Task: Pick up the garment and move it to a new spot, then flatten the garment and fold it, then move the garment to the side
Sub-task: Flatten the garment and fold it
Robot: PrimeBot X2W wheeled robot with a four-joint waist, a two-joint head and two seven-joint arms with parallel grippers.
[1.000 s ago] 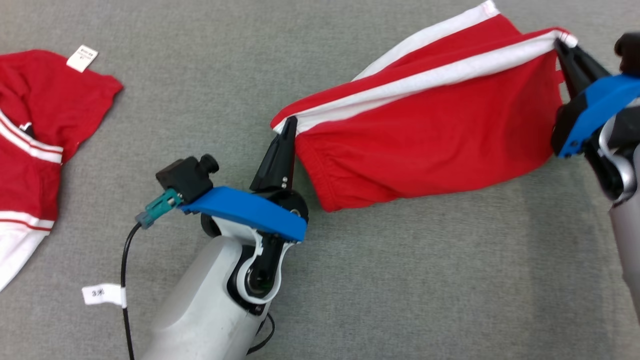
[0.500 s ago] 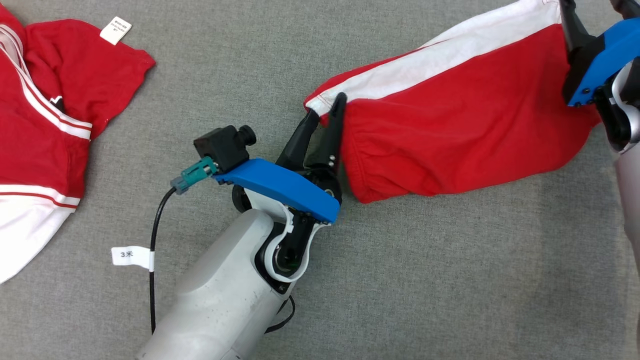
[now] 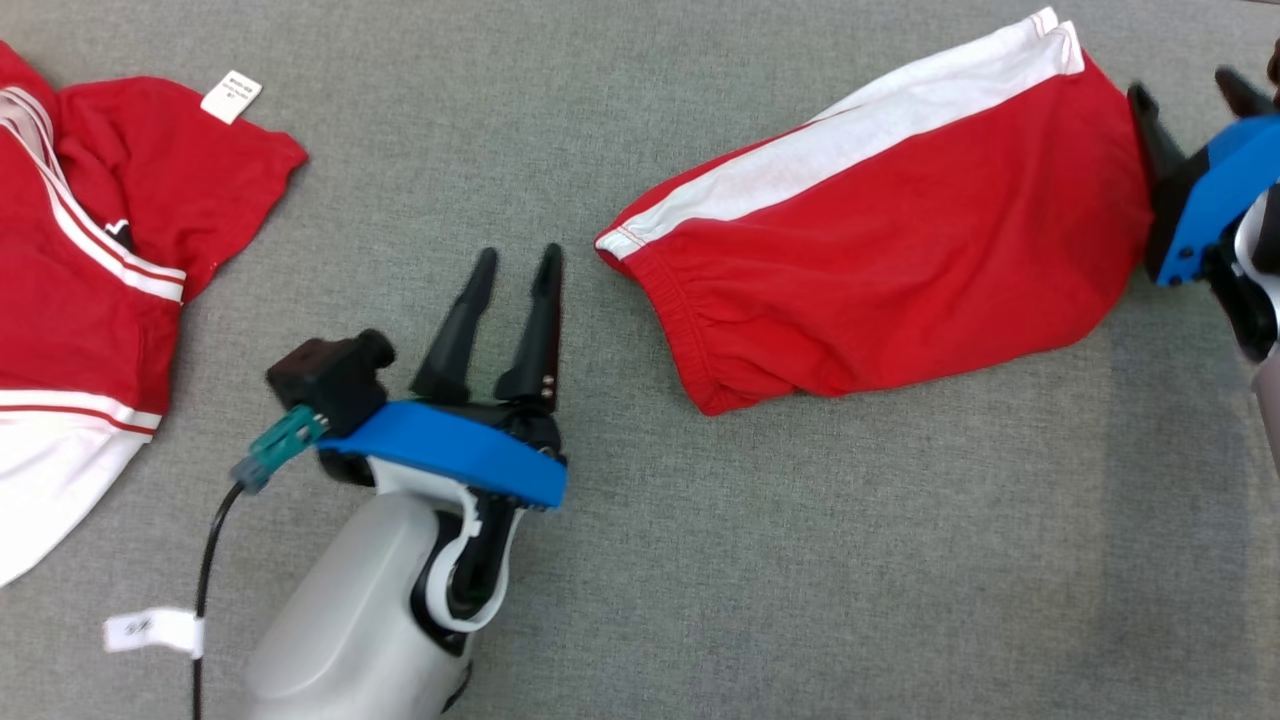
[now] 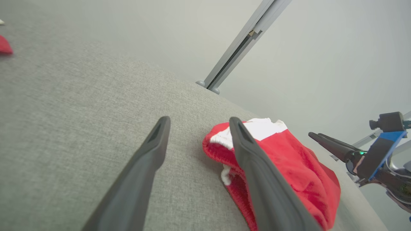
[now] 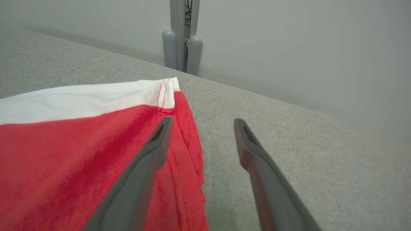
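The garment [image 3: 880, 240] is a pair of red shorts with a white side stripe, lying folded flat on the grey surface. My left gripper [image 3: 518, 262] stands open just left of its waistband end, apart from the cloth, with nothing between its fingers. In the left wrist view the garment [image 4: 289, 160] lies beyond the right finger of that gripper [image 4: 197, 122]. My right gripper [image 3: 1190, 90] is open at the garment's right edge. In the right wrist view its left finger hangs over the red hem [image 5: 80, 144] and the gripper [image 5: 202, 123] holds nothing.
A second red and white garment [image 3: 90, 250] with a white tag [image 3: 231, 97] lies crumpled at the far left. A black cable with a paper label [image 3: 150, 630] trails by my left forearm. A grey metal post [image 5: 182, 35] stands at the surface's far edge against the wall.
Both grippers have opened and let go of the garment, which now lies flat. My left gripper has drawn back to the left of it. The head camera has also shifted.
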